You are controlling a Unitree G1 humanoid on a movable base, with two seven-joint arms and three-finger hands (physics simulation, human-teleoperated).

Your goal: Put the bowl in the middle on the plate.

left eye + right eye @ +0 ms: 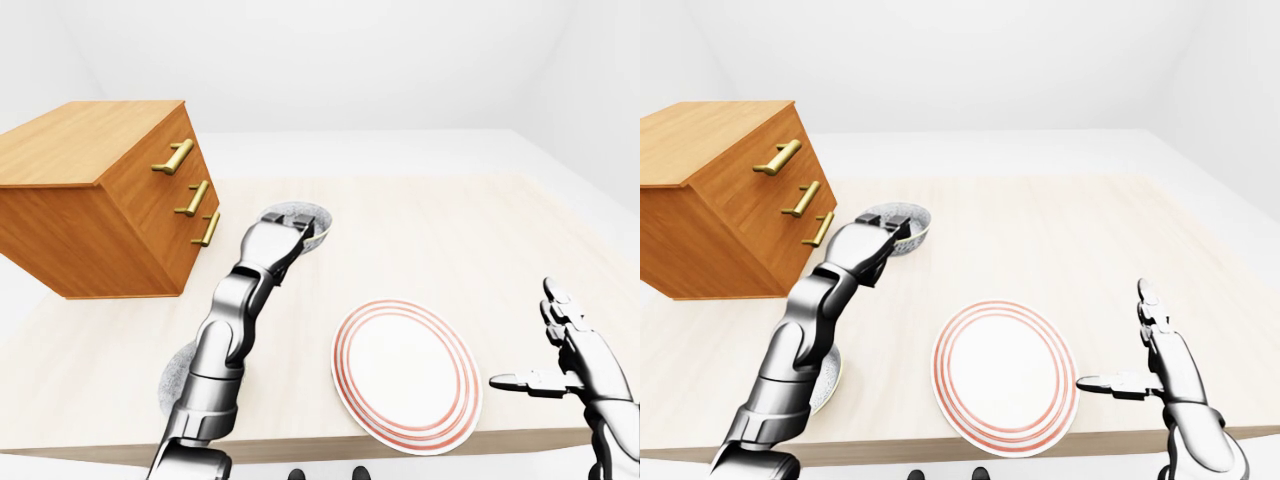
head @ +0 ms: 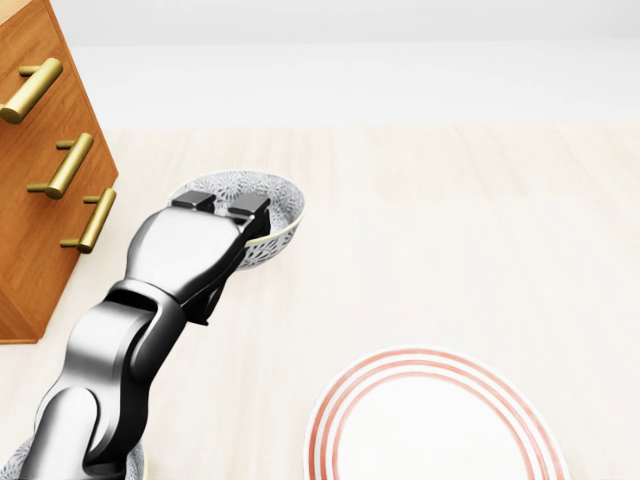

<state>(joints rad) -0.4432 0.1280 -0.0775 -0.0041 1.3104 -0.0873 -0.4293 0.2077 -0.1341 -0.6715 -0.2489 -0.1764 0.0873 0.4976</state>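
in the head view the left hand [image 2: 222,208] pinches the patterned bowl's [image 2: 268,192] rim, up-left of the striped plate [image 2: 440,430] and apart from it, while only the eye views show the right hand [image 1: 1165,360], fingers spread, empty.

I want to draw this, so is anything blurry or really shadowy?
Head view: sharp everywhere, bright glints on the left hand, plate cut off by the bottom edge. Right-eye view: soft even light, no dark shadows on the table, one side of the chest darker.

Glossy silver-grey segmented arms [image 2: 110,360], dark-jointed
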